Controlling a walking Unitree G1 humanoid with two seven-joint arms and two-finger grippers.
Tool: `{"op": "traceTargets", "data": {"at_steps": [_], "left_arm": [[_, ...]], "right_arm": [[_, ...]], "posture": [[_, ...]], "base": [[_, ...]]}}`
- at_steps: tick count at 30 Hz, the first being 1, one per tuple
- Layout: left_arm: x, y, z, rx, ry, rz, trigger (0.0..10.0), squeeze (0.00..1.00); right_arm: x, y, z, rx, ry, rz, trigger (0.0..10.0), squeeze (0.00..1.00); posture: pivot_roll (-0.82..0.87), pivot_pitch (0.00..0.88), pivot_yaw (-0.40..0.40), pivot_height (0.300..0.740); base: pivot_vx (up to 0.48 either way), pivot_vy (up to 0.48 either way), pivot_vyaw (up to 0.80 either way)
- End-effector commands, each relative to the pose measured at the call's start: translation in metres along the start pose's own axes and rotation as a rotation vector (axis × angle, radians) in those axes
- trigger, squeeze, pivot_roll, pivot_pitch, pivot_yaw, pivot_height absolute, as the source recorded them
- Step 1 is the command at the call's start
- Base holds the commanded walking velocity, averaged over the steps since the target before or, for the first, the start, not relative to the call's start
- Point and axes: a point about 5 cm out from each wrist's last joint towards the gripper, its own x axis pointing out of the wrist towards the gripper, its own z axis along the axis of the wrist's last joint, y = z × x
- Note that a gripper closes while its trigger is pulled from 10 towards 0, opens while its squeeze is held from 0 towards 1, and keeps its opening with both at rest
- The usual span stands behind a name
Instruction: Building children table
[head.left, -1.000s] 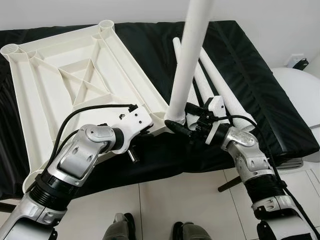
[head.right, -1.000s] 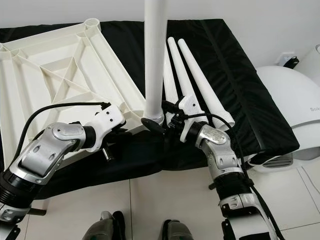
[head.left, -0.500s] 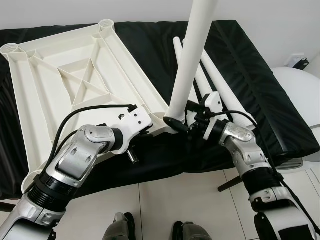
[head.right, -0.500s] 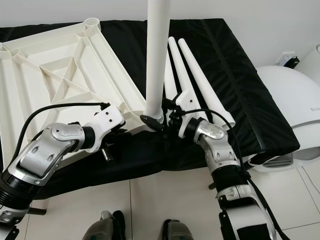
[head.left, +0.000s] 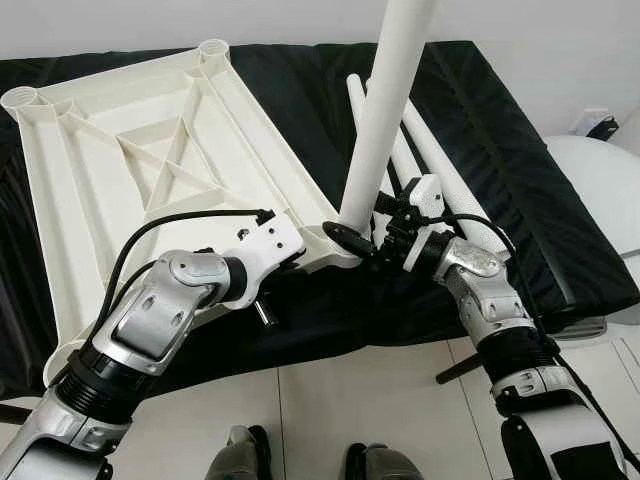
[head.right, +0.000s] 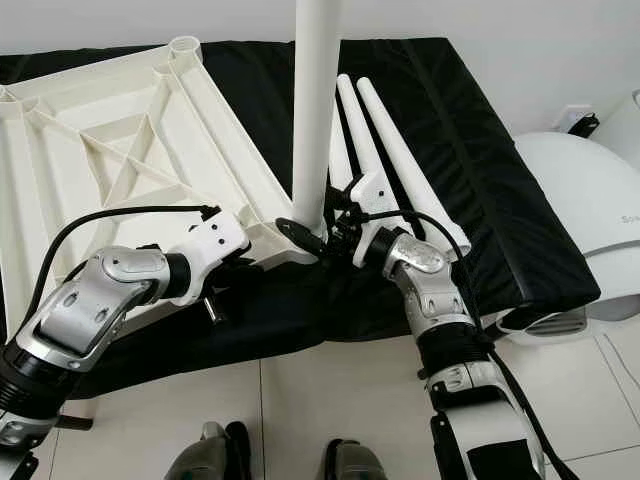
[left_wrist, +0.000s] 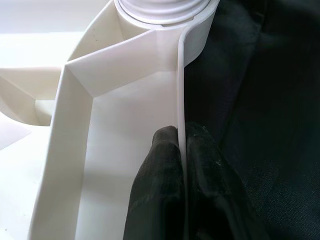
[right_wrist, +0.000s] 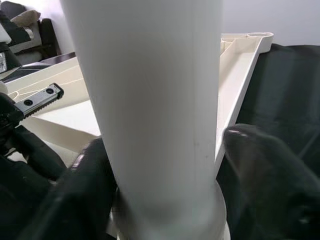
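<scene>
centrally, the right hand (head.left: 352, 243) is open around the upright white leg (head.left: 385, 105) at its base, while the left hand (left_wrist: 182, 165) is pinching the tabletop (head.left: 150, 160) rim at lower centre.

Open black mat (head.left: 500, 130) lies right of the spare legs (head.left: 440, 180); the upright leg (head.left: 385, 110) seemingly blocks the corner socket.

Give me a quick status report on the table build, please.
Left gripper pinching tabletop rim. Right gripper around upright leg at corner socket. Spare legs beside, on mat.
</scene>
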Motion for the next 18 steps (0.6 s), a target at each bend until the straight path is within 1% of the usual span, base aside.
{"op": "traceTargets", "data": {"at_steps": [1,7,9,11,12,13,16,17,18], "left_arm": [[-0.0035,0.0033,-0.0047,-0.016,0.025,0.037,10.0,0.00],[-0.0039,0.0038,-0.0052,-0.020,0.026,0.041,10.0,0.00],[-0.0039,0.0041,-0.0052,-0.024,0.025,0.045,10.0,0.00],[-0.0039,0.0041,-0.0052,-0.024,0.025,0.045,10.0,0.00],[-0.0038,0.0042,-0.0051,-0.027,0.023,0.048,10.0,0.00],[-0.0038,0.0042,-0.0051,-0.027,0.023,0.048,10.0,0.00],[-0.0036,0.0040,-0.0049,-0.032,0.020,0.049,10.0,0.00],[-0.0034,0.0039,-0.0049,-0.032,0.019,0.049,10.0,0.00],[-0.0034,0.0039,-0.0049,-0.032,0.019,0.049,10.0,0.00]], "right_arm": [[0.0000,0.0010,-0.0022,0.007,0.011,0.020,0.0,0.00],[-0.0001,0.0016,-0.0028,0.006,0.022,0.029,0.0,0.00],[-0.0001,0.0007,-0.0022,0.006,0.034,-0.007,0.0,0.00],[-0.0001,0.0007,-0.0022,0.006,0.034,-0.007,0.0,0.00],[-0.0005,0.0002,-0.0013,-0.013,0.043,-0.041,0.0,0.00],[-0.0005,0.0002,-0.0013,-0.013,0.043,-0.041,0.0,0.00],[-0.0015,0.0027,-0.0018,-0.040,0.065,-0.153,0.0,0.00],[-0.0023,0.0054,-0.0050,-0.044,0.083,-0.207,0.4,0.00],[-0.0023,0.0054,-0.0050,-0.044,0.083,-0.207,0.4,0.00]], "posture": [[0.01,0.197,-0.015,0.740],[0.01,0.199,-0.017,0.740],[0.00,0.204,-0.019,0.740],[0.00,0.204,-0.019,0.740],[0.00,0.205,-0.021,0.740],[0.00,0.205,-0.021,0.740],[-0.01,0.210,-0.021,0.740],[-0.01,0.210,-0.021,0.740],[-0.01,0.210,-0.021,0.740]], "base": [[0.000,0.000,0.00],[0.000,0.000,0.00],[0.000,0.000,0.00],[0.000,0.000,0.00],[0.000,0.000,0.00],[0.000,0.000,0.00],[0.000,0.000,0.00],[0.000,0.000,0.00],[0.000,0.000,0.00]]}}
